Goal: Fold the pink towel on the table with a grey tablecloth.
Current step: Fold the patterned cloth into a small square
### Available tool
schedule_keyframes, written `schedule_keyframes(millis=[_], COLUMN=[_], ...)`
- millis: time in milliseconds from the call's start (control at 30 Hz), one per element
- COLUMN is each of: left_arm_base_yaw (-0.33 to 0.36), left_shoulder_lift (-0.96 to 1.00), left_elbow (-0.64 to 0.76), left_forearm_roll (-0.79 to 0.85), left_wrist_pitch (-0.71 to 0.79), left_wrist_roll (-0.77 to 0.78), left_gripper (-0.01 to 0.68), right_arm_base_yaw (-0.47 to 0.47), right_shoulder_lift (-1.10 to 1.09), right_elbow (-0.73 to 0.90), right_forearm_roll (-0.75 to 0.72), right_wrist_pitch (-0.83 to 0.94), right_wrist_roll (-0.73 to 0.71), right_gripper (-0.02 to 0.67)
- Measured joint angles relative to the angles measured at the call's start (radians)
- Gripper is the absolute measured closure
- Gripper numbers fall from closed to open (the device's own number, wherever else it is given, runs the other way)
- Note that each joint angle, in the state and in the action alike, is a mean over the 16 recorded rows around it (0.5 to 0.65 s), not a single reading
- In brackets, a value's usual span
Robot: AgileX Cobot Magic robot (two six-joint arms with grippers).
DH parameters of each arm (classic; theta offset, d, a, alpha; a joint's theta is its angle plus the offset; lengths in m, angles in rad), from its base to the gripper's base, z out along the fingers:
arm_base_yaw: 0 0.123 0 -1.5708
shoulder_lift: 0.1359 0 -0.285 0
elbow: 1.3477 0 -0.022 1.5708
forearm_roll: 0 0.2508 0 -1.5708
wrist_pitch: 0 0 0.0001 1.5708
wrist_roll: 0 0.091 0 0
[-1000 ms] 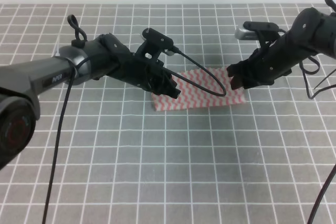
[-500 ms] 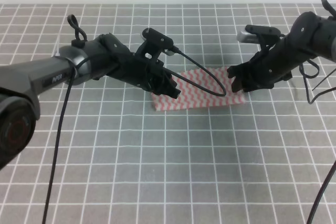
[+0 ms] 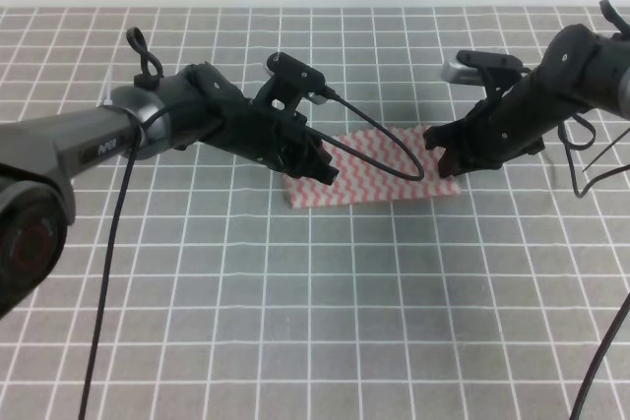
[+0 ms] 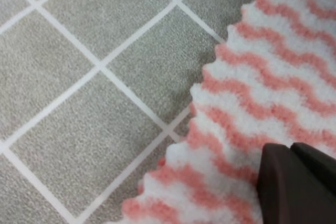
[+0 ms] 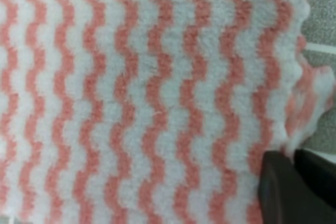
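The pink towel (image 3: pixel 379 170) with wavy pink and white stripes lies on the table with a grey tablecloth (image 3: pixel 315 292), near its middle. My left gripper (image 3: pixel 322 170) is low over the towel's left end, fingers (image 4: pixel 296 182) pressed together on the pile just inside the scalloped edge (image 4: pixel 210 103). My right gripper (image 3: pixel 448 158) sits at the towel's right end. Its fingers (image 5: pixel 296 184) are closed together there, and the towel's edge (image 5: pixel 310 103) beside them is puckered and slightly raised. The fingertips themselves are cut off in both wrist views.
A black cable (image 3: pixel 394 150) loops from the left wrist across the towel. Another cable (image 3: pixel 108 272) hangs from the left arm toward the front edge. White-lined grey cloth surrounds the towel on every side.
My right gripper has lowered slightly at the towel's right end. The left arm and the towel look the same.
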Motion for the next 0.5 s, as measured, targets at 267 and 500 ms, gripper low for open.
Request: schedule_keyframes(millis=[267,500], left_arm_base_yaw=[0.000,0.000], left_shoulder_lift=[0.000,-0.001], left_elbow=[0.000,-0.001], left_forearm_roll=[0.000,-0.004], left_wrist_pitch=[0.000,-0.001], left_wrist_roll=[0.000,0.000], left_gripper=[0.673,0.673], right_arm_base_yaw=[0.000,0.009], right_shoulder_lift=[-0.018,-0.033], right_elbow=[-0.015,-0.057], right_forearm_roll=[0.028,0.099], right_wrist_pitch=[0.016,0.047], right_wrist_roll=[-0.032,-0.088], right_gripper=[0.659,0.662])
